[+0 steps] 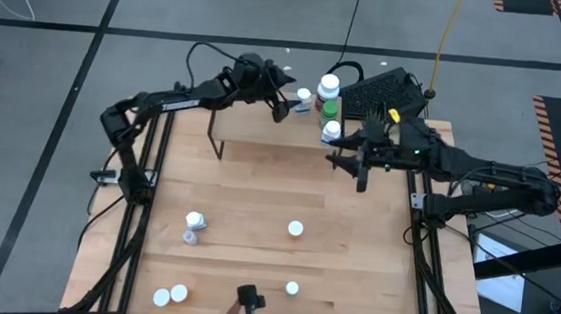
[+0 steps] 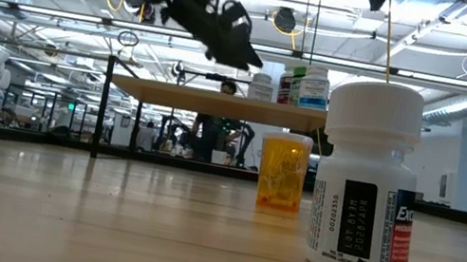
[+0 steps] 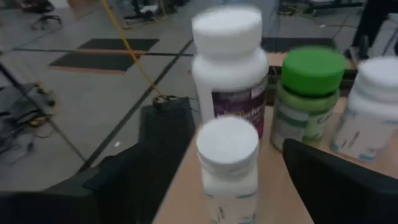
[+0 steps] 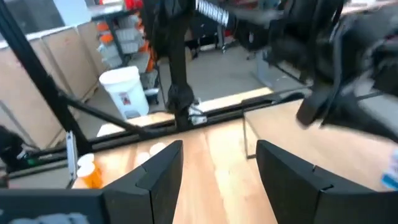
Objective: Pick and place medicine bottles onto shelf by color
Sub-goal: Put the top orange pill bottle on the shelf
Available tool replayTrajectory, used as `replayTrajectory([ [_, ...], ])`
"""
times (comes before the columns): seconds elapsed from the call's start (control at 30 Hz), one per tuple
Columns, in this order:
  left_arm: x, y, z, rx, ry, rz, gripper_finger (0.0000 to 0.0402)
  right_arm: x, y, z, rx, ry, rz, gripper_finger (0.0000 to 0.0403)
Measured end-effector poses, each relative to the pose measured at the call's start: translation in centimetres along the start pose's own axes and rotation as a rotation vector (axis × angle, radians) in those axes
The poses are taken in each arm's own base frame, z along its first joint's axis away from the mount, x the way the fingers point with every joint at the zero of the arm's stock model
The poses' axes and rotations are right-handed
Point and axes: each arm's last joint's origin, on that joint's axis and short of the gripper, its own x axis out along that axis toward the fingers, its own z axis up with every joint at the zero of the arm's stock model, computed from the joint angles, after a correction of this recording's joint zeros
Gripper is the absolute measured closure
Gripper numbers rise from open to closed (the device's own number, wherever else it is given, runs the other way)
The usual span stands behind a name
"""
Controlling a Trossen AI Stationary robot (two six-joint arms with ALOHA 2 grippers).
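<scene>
My left gripper (image 1: 287, 104) is open over the far part of the light-wood shelf (image 1: 263, 126). Its fingers stand on either side of a small white-capped bottle (image 3: 227, 163) without touching it; the bottle stands upright on the shelf. Just to its right stand a taller white bottle (image 3: 231, 68), a green-capped green bottle (image 3: 308, 99) and a white-capped bluish one (image 3: 373, 109). My right gripper (image 1: 358, 169) hovers open beside the shelf's right end, holding nothing (image 4: 219, 149). Several more bottles stand on the table, among them an orange one (image 2: 283, 171).
Loose bottles stand on the near half of the table: two at left of centre (image 1: 194, 226), one at centre (image 1: 296, 228), one nearer (image 1: 292, 288), two at the near left edge (image 1: 170, 295). A black chair stands beyond the shelf. The shelf's left half is bare.
</scene>
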Motion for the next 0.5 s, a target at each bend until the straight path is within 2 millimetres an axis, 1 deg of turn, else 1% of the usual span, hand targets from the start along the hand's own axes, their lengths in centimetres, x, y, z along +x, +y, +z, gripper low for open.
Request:
replayTrajectory([
  [0.1,-2.4,-0.7,1.6,0.0,0.042,0.039,0.0026,1.3,0.4,-0.8,-0.031,0.05,0.021,0.0198],
  [0.23,-6.0,-2.5,3.8,-0.011,0.085,0.089,0.0025,3.7,0.9,-2.8,-0.058,0.172,0.039,0.0164],
  [0.37,-9.5,-5.1,5.7,-0.065,0.11,0.111,0.0036,6.2,1.6,-5.6,-0.163,0.33,0.073,0.0127],
  [0.43,-10.9,-6.7,6.3,-0.091,0.124,0.115,0.0042,7.2,2.2,-7.0,-0.236,0.399,0.128,0.0113],
  [0.5,-12.0,-8.4,6.6,-0.107,0.157,0.111,0.0048,8.1,2.9,-8.4,-0.286,0.465,0.172,0.0105],
])
